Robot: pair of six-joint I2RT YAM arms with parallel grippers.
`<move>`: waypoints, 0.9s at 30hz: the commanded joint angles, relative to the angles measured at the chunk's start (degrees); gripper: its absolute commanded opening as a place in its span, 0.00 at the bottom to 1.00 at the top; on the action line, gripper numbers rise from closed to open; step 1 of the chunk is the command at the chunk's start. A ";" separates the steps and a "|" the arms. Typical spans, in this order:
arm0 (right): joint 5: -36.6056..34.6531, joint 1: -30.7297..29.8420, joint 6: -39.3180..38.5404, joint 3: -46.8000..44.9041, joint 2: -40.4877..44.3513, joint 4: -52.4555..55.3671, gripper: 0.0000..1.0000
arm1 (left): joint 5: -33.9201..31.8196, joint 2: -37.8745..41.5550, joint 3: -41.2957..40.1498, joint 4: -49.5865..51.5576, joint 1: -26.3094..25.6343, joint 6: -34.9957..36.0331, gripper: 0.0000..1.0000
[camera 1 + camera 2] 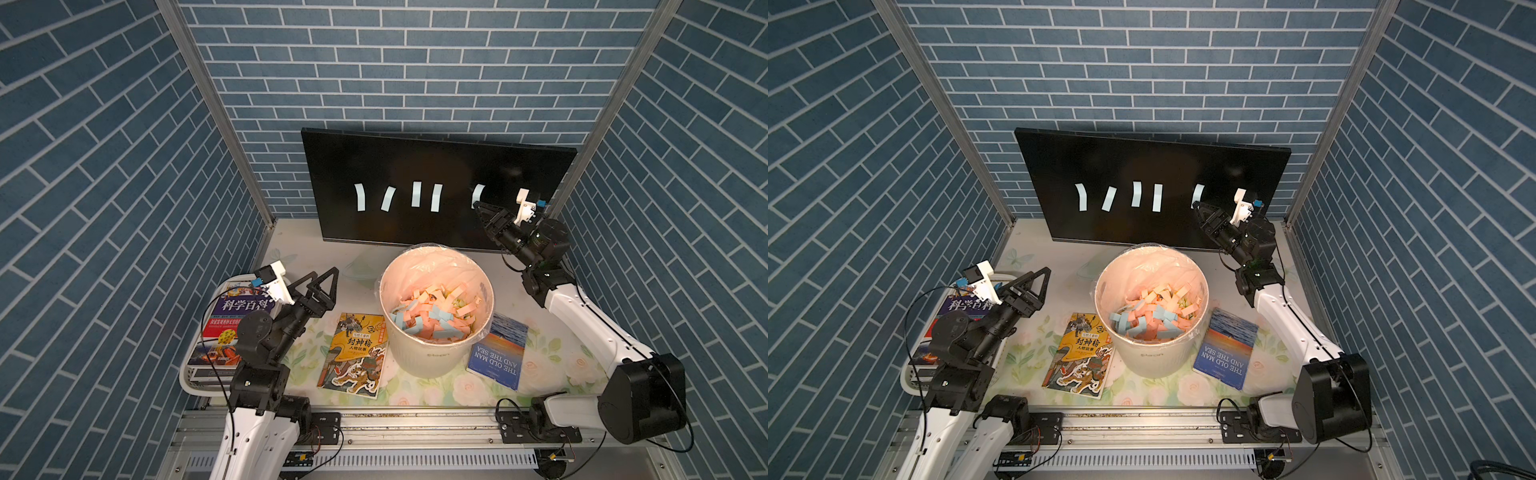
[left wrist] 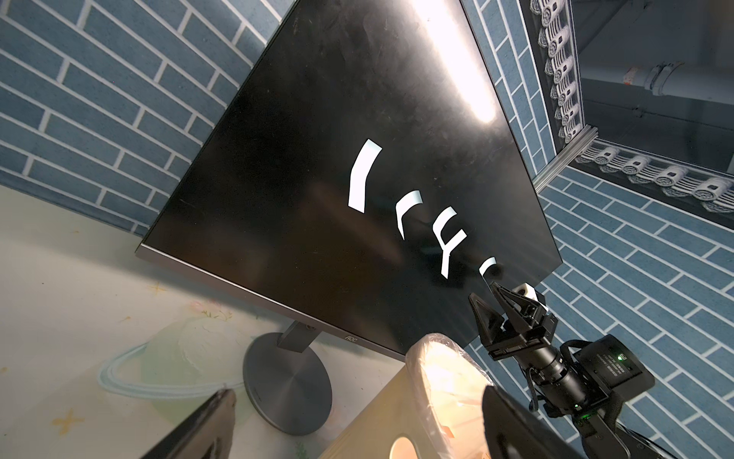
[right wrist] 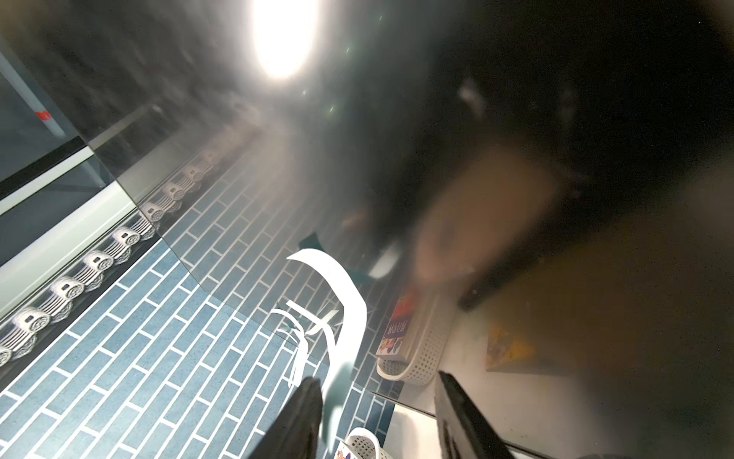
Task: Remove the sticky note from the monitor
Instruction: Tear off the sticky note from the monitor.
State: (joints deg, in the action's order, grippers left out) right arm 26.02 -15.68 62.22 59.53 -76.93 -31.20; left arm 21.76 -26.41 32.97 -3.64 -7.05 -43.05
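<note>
The black monitor (image 1: pixel 415 158) stands at the back of the table in both top views. Several pale blue sticky notes are stuck in a row across its screen. The rightmost sticky note (image 1: pixel 478 193) curls away from the glass. My right gripper (image 1: pixel 477 204) is at this note's lower end. In the right wrist view the sticky note (image 3: pixel 337 286) hangs down between the fingers of the right gripper (image 3: pixel 377 377), close to one finger, and the jaws stand apart. My left gripper (image 1: pixel 323 272) hovers wide open and empty, left of the bin.
A white bin (image 1: pixel 436 361) lined with plastic and full of coloured paper strips stands mid-table, in front of the monitor. A yellow book (image 1: pixel 357 353) lies to its left and a blue book (image 1: pixel 498 353) to its right. A white basket (image 1: pixel 189 380) of books sits under the left arm.
</note>
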 commanded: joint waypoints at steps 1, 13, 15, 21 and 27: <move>1.58 0.30 1.65 2.17 -0.52 -4.35 0.46 | 0.48 0.90 -0.34 0.34 -0.16 0.49 1.00; 1.84 0.30 2.29 2.71 -0.95 -5.83 0.28 | 0.56 0.92 -0.71 0.30 -0.16 0.38 1.00; 1.92 0.30 2.30 2.70 -0.92 -5.91 0.25 | 0.57 1.05 -0.72 0.30 -0.16 0.36 1.00; 2.15 0.30 2.47 2.70 -0.86 -6.15 0.16 | 0.57 1.45 -0.41 0.82 -0.16 0.33 1.00; 2.28 0.30 2.50 2.61 -0.47 -6.16 0.07 | 0.57 1.63 -0.36 1.06 -0.16 0.37 1.00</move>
State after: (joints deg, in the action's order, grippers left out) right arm 27.29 -15.68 64.77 60.38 -77.80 -35.16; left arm 21.78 -25.36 32.86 -3.20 -7.05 -43.05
